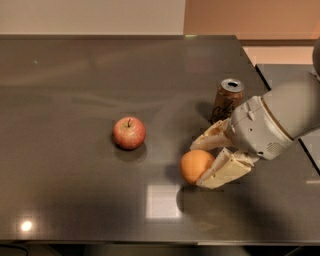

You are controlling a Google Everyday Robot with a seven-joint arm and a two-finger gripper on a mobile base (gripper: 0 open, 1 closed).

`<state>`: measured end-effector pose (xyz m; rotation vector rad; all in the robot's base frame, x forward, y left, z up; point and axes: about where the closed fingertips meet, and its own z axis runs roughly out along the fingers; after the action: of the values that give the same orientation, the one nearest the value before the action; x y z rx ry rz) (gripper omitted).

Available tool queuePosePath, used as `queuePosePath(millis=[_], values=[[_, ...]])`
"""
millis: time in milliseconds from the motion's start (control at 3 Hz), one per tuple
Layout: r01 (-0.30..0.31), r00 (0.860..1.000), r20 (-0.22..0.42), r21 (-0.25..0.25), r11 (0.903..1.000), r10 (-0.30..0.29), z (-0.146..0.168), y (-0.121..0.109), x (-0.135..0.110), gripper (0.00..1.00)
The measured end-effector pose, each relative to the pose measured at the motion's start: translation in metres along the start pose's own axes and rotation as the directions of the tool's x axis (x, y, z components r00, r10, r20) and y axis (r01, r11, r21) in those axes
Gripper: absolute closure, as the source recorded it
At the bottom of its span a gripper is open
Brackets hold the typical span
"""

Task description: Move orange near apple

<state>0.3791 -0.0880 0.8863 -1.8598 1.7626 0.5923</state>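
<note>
Nearest the camera, the front edge of the dark, glossy worktop (pixel 75 90) carries two reflections: a square patch of light (pixel 161 201) near the centre and a small bright spot (pixel 26 226) towards the left corner. Just beyond the square patch is my tool (pixel 199 164), which enters from the right on the end of my grey arm (pixel 270 122). Its two pale fingers (pixel 225 170) are closed down to the width of the orange (pixel 194 166) and grip it, one finger on the near side of the fruit and one on the far side. The orange sits right of the worktop's centre. A dark shadow lies on the surface directly in front of it. The fruit is held clear of the worktop. Slightly farther back and to the left, the apple (pixel 129 132) stands upright, stem up, apart from the orange with bare surface between them. Farther back on the right, a drink can (pixel 226 100) stands upright with its opened top visible, just behind the far finger of the tool. Beyond the far edge of the worktop is a plain wall (pixel 90 15).
</note>
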Motion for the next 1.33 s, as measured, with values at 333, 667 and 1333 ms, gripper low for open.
queuePosePath(millis=[333,667,1333], values=[[-0.002,1.000,0.024,-0.004,1.0000,0.002,0.013,-0.022,-0.018,1.00],[-0.009,0.999,0.047,-0.015,0.9998,0.010,0.030,-0.041,-0.030,1.00],[-0.023,0.995,0.092,-0.043,0.9988,0.027,0.061,-0.059,-0.041,1.00]])
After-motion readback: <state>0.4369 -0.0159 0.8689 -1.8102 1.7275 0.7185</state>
